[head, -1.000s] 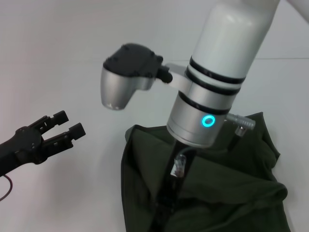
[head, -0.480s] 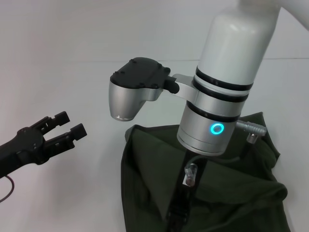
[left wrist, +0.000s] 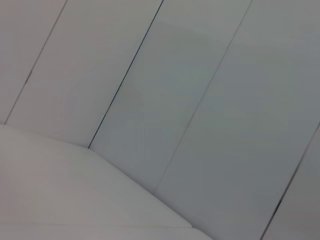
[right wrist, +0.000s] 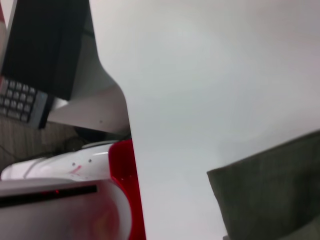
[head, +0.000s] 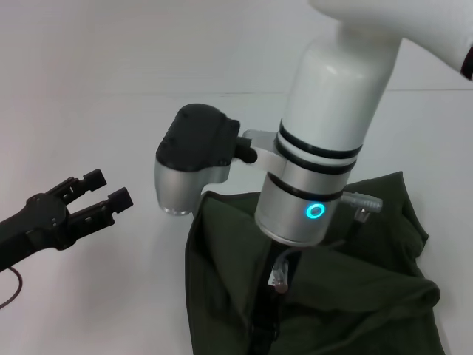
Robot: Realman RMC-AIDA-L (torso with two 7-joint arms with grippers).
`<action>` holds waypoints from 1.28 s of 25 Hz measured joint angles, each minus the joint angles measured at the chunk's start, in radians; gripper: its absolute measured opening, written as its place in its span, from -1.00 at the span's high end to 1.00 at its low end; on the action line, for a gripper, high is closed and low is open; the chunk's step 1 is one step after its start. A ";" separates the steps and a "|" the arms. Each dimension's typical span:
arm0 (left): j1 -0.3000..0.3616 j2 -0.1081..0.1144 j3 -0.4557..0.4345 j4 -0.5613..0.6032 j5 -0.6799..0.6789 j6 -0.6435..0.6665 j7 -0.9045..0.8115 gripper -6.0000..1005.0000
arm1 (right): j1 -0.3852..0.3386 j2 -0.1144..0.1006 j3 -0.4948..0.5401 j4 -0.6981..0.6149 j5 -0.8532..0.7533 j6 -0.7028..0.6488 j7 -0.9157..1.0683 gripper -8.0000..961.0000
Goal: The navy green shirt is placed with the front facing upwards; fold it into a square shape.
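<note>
Head view: right gripper hidden behind its arm above the navy green shirt (head: 332,296); left gripper (head: 103,191) parted, empty.

Matt, creased cloth shirt (head: 347,296); smooth matt white table (head: 89,81).

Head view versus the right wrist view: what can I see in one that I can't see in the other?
Only the head view shows the left gripper, open above the white table beside the shirt, and the right arm's wrist over the cloth. Only the right wrist view shows a red and white object and a keypad past the table's edge. Both show the navy green shirt bunched up on the table.
</note>
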 joint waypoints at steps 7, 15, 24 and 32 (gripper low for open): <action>-0.002 0.000 0.000 -0.006 0.000 -0.005 0.004 -0.89 | -0.015 -0.001 -0.011 -0.044 0.071 0.017 -0.176 -0.87; -0.002 0.000 0.000 -0.010 0.000 -0.024 0.004 -0.89 | -0.028 0.003 -0.131 -0.107 0.054 0.066 -0.253 -0.87; 0.005 0.008 -0.028 -0.002 0.000 -0.043 0.007 -0.89 | -0.059 0.000 -0.180 -0.145 0.053 0.120 -0.290 -0.86; 0.020 0.011 -0.051 0.028 0.003 -0.050 0.013 -0.89 | -0.063 -0.002 -0.181 -0.159 0.049 0.122 -0.295 -0.86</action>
